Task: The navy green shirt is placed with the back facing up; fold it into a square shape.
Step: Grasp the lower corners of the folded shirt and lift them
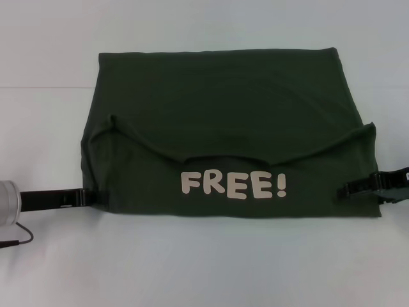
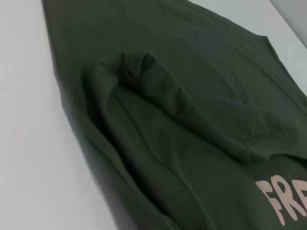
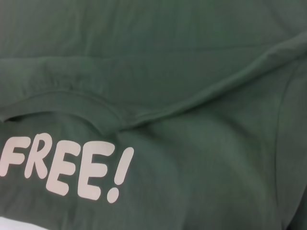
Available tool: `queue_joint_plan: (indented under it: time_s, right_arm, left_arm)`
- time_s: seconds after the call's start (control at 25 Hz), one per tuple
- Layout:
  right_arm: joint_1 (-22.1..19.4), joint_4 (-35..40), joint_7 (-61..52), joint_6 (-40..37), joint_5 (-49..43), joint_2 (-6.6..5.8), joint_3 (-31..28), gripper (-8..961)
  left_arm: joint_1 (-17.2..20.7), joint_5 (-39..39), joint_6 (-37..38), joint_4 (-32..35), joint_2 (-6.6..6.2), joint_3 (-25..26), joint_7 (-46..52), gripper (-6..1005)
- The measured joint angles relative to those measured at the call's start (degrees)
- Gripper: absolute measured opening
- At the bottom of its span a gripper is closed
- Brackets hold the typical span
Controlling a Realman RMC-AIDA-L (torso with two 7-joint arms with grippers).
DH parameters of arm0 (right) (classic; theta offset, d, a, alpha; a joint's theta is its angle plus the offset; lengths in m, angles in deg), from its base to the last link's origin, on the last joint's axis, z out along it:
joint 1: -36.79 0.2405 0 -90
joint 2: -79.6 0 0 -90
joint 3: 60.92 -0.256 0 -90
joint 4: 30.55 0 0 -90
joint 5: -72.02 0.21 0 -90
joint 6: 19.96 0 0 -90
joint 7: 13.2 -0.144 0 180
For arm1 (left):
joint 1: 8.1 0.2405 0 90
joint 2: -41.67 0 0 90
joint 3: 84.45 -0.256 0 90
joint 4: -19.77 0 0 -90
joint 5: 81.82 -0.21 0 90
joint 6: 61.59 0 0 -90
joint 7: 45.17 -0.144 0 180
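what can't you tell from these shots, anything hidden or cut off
- Left claw, head view: tips sit against the navy green shirt edge; grip unclear.
- Right claw, head view: small, dark; open or shut unclear.
- Lettering, left wrist view: cut off by the frame edge.
- Neither wrist view shows its own claw.

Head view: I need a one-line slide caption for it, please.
Both end effectors, left and right, at the side edges of the partly folded navy green shirt, "FREE!" lettering facing up.
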Motion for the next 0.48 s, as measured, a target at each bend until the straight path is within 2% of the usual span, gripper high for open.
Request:
queue_joint_plan:
  time_s: [0.48]
  right_arm:
    - [-0.12,-0.02,0.27,1.28,-0.16,0.55,0.0,918]
  left_arm:
    - [-0.06,0.0,0.11,0.0,-0.07,0.0,0.0,39]
